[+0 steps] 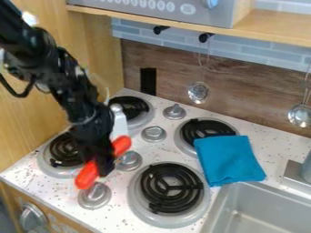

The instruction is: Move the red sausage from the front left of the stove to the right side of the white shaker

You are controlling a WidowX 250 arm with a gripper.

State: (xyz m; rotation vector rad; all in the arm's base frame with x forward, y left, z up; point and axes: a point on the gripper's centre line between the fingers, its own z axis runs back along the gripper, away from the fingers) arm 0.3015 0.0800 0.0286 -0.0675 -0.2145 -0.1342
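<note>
The black gripper (103,167) hangs over the left part of the toy stove, between the front left burner and the silver knobs. It is shut on the middle of a long orange-red object (87,175) with rounded ends, which lies at a slant. One end sticks out at the lower left and the other at the upper right; the gripper hides the part between. Just behind the gripper, a white object (119,122) with a rounded grey top stands near the back left burner. The arm partly covers it.
A folded blue cloth (228,159) lies right of the burners, overlapping the back right burner's rim. The sink (222,214) is at the lower right. Silver knobs (95,195) stand up between burners. Ladles (198,92) hang along the back wall below a shelf (182,22).
</note>
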